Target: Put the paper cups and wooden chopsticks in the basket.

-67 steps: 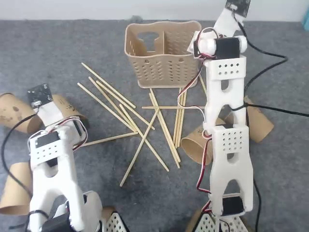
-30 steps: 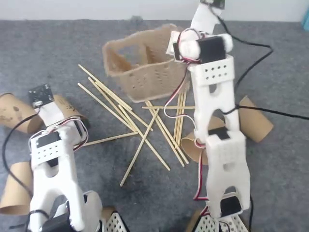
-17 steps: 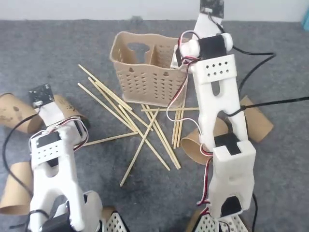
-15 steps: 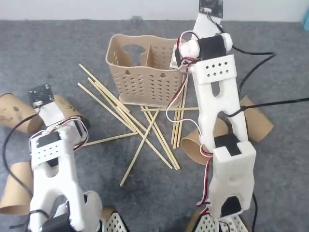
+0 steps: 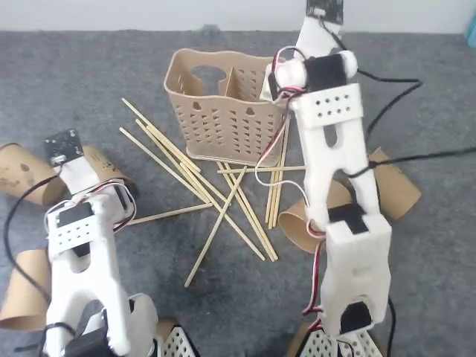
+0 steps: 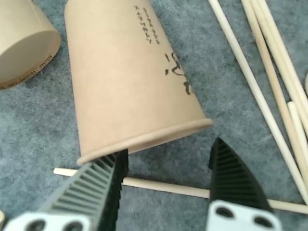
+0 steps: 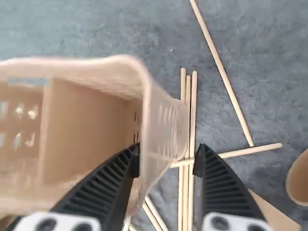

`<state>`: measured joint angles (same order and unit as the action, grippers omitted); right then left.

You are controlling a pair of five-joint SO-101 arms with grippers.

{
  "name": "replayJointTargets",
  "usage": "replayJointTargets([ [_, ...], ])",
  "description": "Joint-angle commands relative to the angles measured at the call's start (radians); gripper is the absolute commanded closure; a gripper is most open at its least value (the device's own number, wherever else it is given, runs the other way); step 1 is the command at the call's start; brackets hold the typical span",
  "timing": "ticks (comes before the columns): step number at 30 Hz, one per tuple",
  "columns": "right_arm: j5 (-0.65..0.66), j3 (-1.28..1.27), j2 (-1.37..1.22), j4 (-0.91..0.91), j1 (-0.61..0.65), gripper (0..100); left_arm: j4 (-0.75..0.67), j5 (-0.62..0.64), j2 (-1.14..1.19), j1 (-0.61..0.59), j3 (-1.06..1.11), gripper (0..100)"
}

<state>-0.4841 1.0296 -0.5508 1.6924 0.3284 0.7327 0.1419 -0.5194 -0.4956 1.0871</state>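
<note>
Basket (image 5: pixel 223 126), two compartments, side wall between jaws of right pincer (image 7: pixel 166 155)

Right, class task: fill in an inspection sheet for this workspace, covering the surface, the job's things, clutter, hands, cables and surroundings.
Surface: grey carpet, flat.
Job's things: basket stands at the back, nothing seen inside; wooden chopsticks lie scattered and crossed in front of it; paper cups lie on their sides to either side.
Clutter: nothing seen.
Hands: left hand open over one of the cups; right hand open around the basket's right wall, one finger inside, one outside.
Cables: black cables trail from the right arm across the carpet.
Surroundings: pale wall behind the carpet.
</note>
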Motion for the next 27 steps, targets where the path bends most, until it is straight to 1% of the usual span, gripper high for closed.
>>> replayJointTargets([
  [1, -0.052, 0.04, -0.024, -0.073, -0.004, 81.6, -0.018, -0.005, -0.018, 0.009, -0.005, 74],
  [3, -0.06, 0.04, -0.045, -0.099, 0.008, 83.2, -0.02, -0.005, -0.018, 0.009, -0.005, 74],
  [4, -0.06, 0.041, -0.051, -0.107, 0.019, 86.1, -0.02, -0.005, -0.018, 0.009, -0.005, 74],
  [7, -0.055, 0.041, -0.053, -0.137, 0.054, 99.8, -0.021, -0.005, -0.017, 0.009, -0.005, 74],
  [9, -0.063, 0.041, -0.05, -0.159, 0.068, 96.9, -0.021, -0.005, -0.015, 0.009, -0.005, 74],
  [10, -0.077, 0.043, -0.045, -0.17, 0.07, 98.0, -0.021, -0.005, -0.015, 0.009, -0.007, 74],
  [11, -0.109, 0.048, -0.042, -0.182, 0.068, 99.7, -0.021, -0.005, -0.014, 0.009, -0.008, 74],
  [13, -0.178, 0.048, -0.039, -0.209, 0.058, 99.0, -0.021, -0.005, -0.014, 0.009, -0.008, 74],
  [15, -0.216, 0.048, -0.038, -0.229, 0.044, 99.2, -0.021, -0.005, -0.014, 0.009, -0.008, 74],
  [21, -0.224, 0.048, -0.045, -0.245, 0.015, 99.2, -0.021, -0.006, -0.012, 0.009, -0.008, 74],
  [27, -0.224, 0.041, -0.048, -0.346, 0.004, 99.2, -0.021, -0.006, -0.012, 0.009, -0.008, 74],
])
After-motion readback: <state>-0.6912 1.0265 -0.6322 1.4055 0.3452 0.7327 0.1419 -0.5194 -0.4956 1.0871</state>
